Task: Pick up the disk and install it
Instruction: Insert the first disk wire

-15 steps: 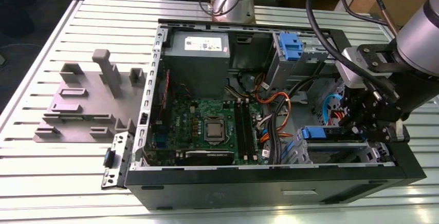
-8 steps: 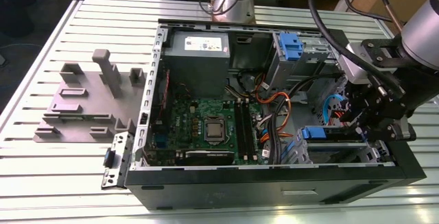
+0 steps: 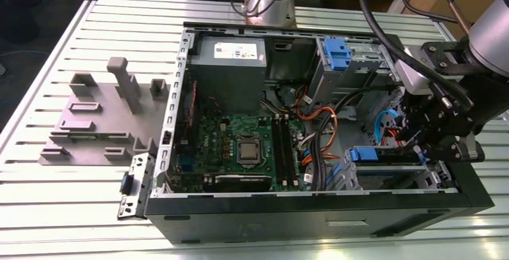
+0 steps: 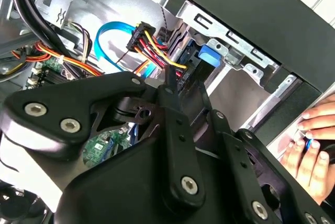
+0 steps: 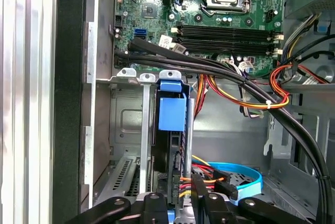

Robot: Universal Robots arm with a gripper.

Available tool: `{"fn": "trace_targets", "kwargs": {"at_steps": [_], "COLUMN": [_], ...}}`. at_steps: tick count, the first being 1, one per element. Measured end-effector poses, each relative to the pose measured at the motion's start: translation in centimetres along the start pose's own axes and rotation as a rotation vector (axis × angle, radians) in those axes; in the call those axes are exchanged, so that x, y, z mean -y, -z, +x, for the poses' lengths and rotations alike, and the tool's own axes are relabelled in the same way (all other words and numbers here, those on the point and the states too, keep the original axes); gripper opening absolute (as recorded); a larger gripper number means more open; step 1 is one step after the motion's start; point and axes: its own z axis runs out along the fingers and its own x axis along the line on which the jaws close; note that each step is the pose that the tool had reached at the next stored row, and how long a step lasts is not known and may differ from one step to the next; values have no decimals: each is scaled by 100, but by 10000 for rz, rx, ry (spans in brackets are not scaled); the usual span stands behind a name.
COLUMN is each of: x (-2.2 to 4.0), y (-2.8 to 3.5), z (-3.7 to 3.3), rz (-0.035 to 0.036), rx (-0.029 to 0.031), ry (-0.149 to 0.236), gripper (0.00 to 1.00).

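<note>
The gripper (image 3: 433, 146) was seen low over the drive bay (image 3: 390, 173) at the exterior view's right end of the open computer case (image 3: 318, 212); its fingers were part open, with black linkages (image 4: 172, 145) seen in both wrist views. The disk (image 5: 171, 130) was seen standing on edge in the metal drive cage (image 5: 131, 124), its blue carrier tab (image 5: 172, 111) facing outward in the first wrist view, just ahead of the gripper's linkages (image 5: 157, 208). Red, yellow and black power wires (image 5: 201, 182) and a blue data cable (image 5: 241, 174) were seen running beside the disk's lower end. In the second wrist view a blue tab (image 4: 209, 55) was seen in the cage past the gripper, and a person's hand (image 4: 309, 145) was seen outside the case wall. The motherboard (image 3: 238, 146) with its CPU socket (image 3: 249, 149) was seen in the case's middle, the grey power supply (image 3: 230, 57) further back, and a grey fixture block (image 3: 99, 117) on the slatted table (image 3: 47, 200) at the exterior view's left.
</note>
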Motion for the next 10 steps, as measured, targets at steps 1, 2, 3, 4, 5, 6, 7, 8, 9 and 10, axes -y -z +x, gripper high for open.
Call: {"fn": "trace_targets", "kwargs": {"at_steps": [1, 2, 3, 4, 5, 6, 7, 8, 9, 10], "x": [0, 0, 0, 0, 0, 0, 0, 0, 0, 0], "y": [1, 1, 1, 1, 1, 1, 1, 1, 1, 1], "z": [0, 0, 0, 0, 0, 0, 0, 0, 0, 0], "rz": [-1, -1, -1, -1, -1, -1, -1, -1, -1, -1], "rx": [-1, -1, -2, -2, -1, -2, -2, -2, -2, -2], "ry": [0, 0, 1, 0, 0, 0, 0, 0, 0, 0], "gripper": [30, 30, 24, 18, 18, 12, 12, 11, 11, 11]}}
